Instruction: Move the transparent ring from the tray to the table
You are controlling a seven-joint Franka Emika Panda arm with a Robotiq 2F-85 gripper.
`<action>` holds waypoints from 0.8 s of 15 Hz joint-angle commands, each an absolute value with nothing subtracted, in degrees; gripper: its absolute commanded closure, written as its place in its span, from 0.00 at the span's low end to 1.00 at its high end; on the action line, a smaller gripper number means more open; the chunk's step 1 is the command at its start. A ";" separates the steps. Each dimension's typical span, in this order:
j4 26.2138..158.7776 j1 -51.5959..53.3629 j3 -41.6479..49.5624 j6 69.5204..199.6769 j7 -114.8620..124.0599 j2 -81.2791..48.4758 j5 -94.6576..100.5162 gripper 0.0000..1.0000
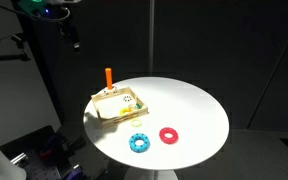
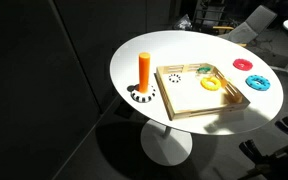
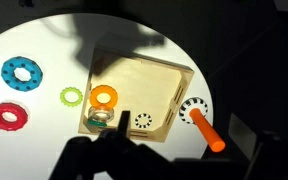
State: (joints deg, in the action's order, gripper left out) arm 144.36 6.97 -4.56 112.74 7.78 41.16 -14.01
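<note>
Wrist view is showing nearly the whole round table (image 3: 44, 45), so the camera is likely hanging high above it. The tray (image 3: 144, 85) is sitting near the middle of the tabletop, pushed toward the edge where the orange peg (image 3: 206, 131) is standing on its dotted base (image 3: 191, 108).

The transparent ring (image 3: 99, 118) is lying flat inside the tray, tucked into the corner farthest from the peg. It is just beside the orange ring (image 3: 104, 96) and is showing only as a faint greyish glint. Neither exterior view is making it out.

The green ring (image 3: 72, 96) is lying just past that side of the tray, and whether it is touching the rim is unclear. The blue toothed ring (image 3: 22, 73) and the red ring (image 3: 9, 116) are sitting on bare tabletop toward the edge opposite the peg.

The gripper (image 3: 119, 140) is appearing only as a dark silhouette along the bottom of the wrist view. One dark prong is poking up just beside the clear ring. The jaws are spread wide, and nothing is seen in them.

Key relation, as a judgement: the ring is lying below the gripper and slightly toward the blue-and-red-ring edge. The ring is round and flat, so there is no long axis to align to. The descent is going to need a small shift that way, keeping clear of the orange ring and the tray rim crowding that corner.
</note>
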 commanded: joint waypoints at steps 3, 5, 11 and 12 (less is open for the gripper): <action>144.15 6.43 -4.94 112.47 7.51 41.21 -14.29 0.00; 144.15 6.43 -4.94 112.48 7.51 41.22 -14.29 0.00; 142.36 4.48 -5.86 116.51 9.02 34.39 -12.93 0.00; 142.13 4.05 -5.93 118.03 9.23 32.71 -12.67 0.00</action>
